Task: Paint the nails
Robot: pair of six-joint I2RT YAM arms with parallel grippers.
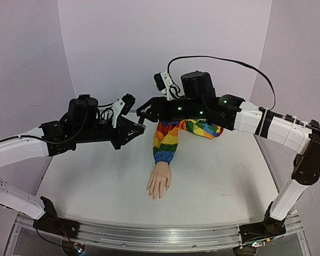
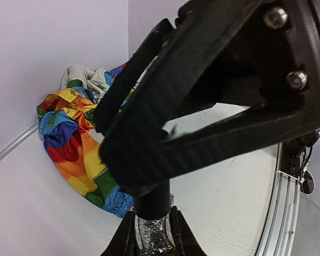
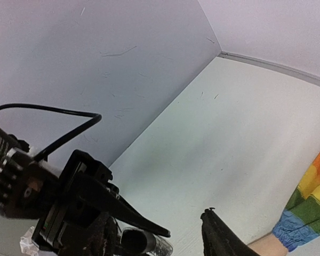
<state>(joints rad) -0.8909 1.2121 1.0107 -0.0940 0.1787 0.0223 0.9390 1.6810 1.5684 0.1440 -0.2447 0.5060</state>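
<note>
the left fingers (image 2: 125, 241) pinch a small black-capped bottle (image 2: 152, 234) aloft, likely so the spread right fingers (image 2: 149, 160) at its cap can open it, while the nails (image 1: 156, 195) of the mannequin hand (image 1: 160, 181) rest on the surface (image 1: 96, 181), well apart.

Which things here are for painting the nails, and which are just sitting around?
For the job:
pale mannequin hand with its tiny nails
small sparkly bottle with a black cap, gripped by the left fingers

Just there:
rainbow-striped sleeve
black cable
silver metal rail
</note>
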